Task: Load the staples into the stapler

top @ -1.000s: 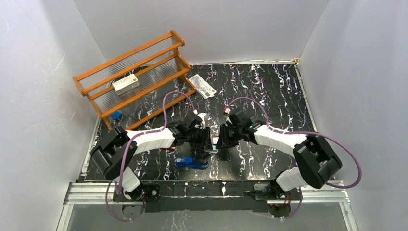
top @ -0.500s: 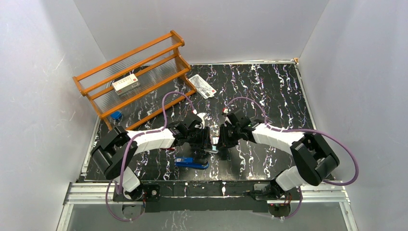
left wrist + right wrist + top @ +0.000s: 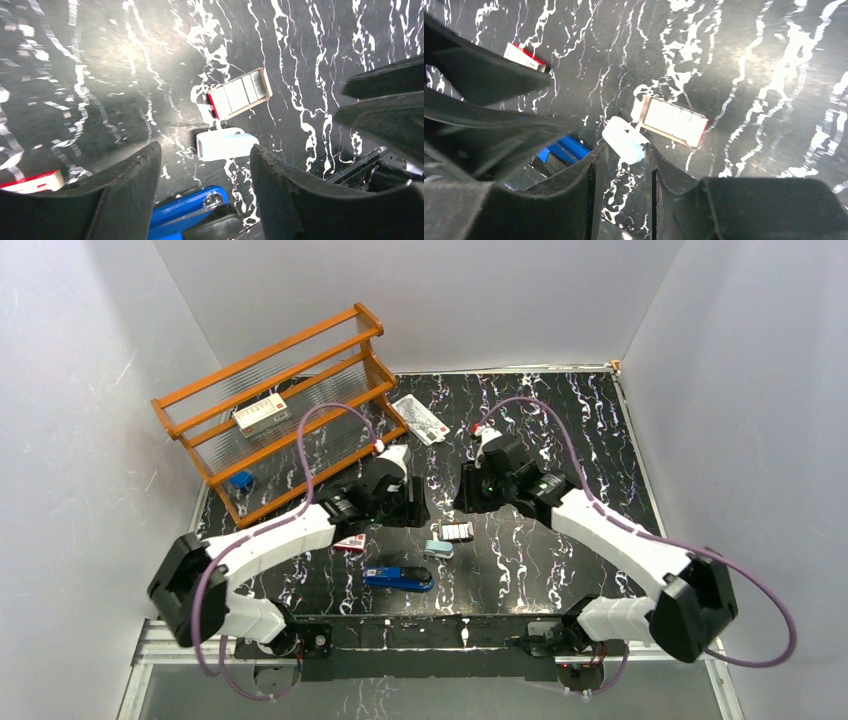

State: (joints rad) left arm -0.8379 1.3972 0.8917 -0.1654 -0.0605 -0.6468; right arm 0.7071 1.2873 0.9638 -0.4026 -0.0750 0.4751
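My left claw [image 3: 205,147] hangs spread wide above the table [image 3: 100,75], pinching nothing. Past its tips lies the pale stapler [image 3: 225,144], and just beside that the open box of staples [image 3: 239,93], silvery strips showing. The blue stapler [image 3: 186,210] lies on the table on the near side of the pale stapler, and the red-and-white sleeve [image 3: 31,182] sits off to one side. My right claw [image 3: 625,146] is parted only a little and empty, with the pale stapler just beyond its fingertips.
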